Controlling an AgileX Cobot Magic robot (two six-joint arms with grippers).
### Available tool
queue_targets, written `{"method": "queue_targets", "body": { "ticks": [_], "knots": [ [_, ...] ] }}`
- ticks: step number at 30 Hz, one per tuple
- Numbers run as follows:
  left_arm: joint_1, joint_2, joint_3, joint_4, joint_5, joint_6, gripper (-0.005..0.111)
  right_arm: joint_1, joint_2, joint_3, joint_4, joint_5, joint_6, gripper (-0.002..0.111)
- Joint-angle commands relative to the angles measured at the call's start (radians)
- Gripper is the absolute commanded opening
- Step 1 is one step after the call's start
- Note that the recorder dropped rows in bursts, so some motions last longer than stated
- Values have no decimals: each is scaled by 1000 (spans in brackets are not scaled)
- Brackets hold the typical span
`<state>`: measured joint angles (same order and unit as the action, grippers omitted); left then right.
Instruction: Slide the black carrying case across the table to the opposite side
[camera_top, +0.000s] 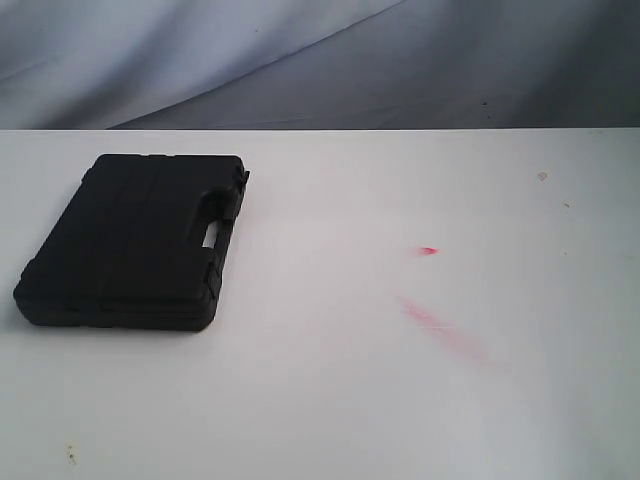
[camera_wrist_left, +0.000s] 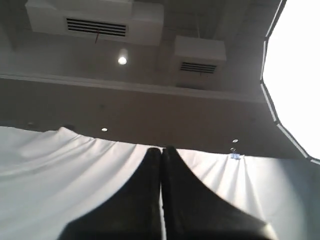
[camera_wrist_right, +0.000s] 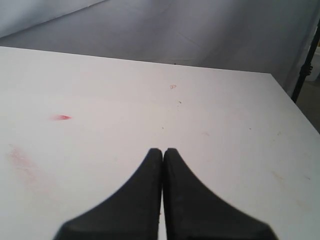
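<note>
The black carrying case (camera_top: 135, 240) lies flat on the left part of the white table (camera_top: 330, 390), its handle side turned toward the middle. Neither arm shows in the exterior view. My left gripper (camera_wrist_left: 161, 149) is shut with nothing in it and points upward at a white curtain and the ceiling; the case is not in its view. My right gripper (camera_wrist_right: 163, 150) is shut and empty, hovering over the bare table (camera_wrist_right: 215, 130) on the right side, far from the case.
Pink-red smears (camera_top: 430, 318) and a small red spot (camera_top: 428, 250) mark the table right of centre; the red spot (camera_wrist_right: 62, 117) also shows in the right wrist view. A grey-white cloth backdrop (camera_top: 320, 60) hangs behind the far edge. A black stand (camera_wrist_right: 306, 62) rises beyond the table's corner.
</note>
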<state>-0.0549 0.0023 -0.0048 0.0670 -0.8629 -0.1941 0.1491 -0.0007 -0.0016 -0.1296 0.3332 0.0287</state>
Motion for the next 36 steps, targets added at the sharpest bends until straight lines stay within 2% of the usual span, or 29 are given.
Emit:
{"method": "queue_targets", "body": {
  "ticks": [1, 4, 6, 8, 9, 11, 12, 14, 16, 18, 20, 23, 26, 30, 36],
  "knots": [
    [-2, -2, 5, 24, -34, -127, 0, 1, 1, 2, 3, -3, 2, 0],
    [-2, -2, -14, 44, 34, -195, 0, 1, 1, 2, 3, -3, 2, 0],
    [-2, -2, -79, 139, 193, -216, 0, 1, 1, 2, 3, -3, 2, 0],
    [-2, -2, -185, 292, 434, -284, 0, 1, 1, 2, 3, -3, 2, 0],
    [-2, -2, -285, 378, 644, -377, 0, 1, 1, 2, 3, -3, 2, 0],
    [-2, 25, -437, 396, 897, -426, 0, 1, 1, 2, 3, -3, 2, 0],
    [-2, 49, -506, 396, 978, -410, 0, 1, 1, 2, 3, -3, 2, 0],
    [-9, 110, -635, 327, 1135, -302, 0, 1, 1, 2, 3, -3, 2, 0],
    [-22, 197, -764, 147, 1342, -63, 0, 1, 1, 2, 3, -3, 2, 0],
    [-21, 347, -945, -98, 1583, 258, 0, 1, 1, 2, 3, -3, 2, 0],
    [-21, 487, -1064, -169, 1753, 303, 0, 1, 1, 2, 3, -3, 2, 0],
    [-21, 664, -1189, -181, 1994, 307, 0, 1, 1, 2, 3, -3, 2, 0],
    [-21, 787, -1225, -154, 2082, 289, 0, 1, 1, 2, 3, -3, 2, 0],
    [-21, 901, -1228, -141, 2084, 254, 0, 1, 1, 2, 3, -3, 2, 0],
    [-60, 1050, -1220, -67, 2084, 141, 0, 1, 1, 2, 3, -3, 2, 0]
  ]
}}
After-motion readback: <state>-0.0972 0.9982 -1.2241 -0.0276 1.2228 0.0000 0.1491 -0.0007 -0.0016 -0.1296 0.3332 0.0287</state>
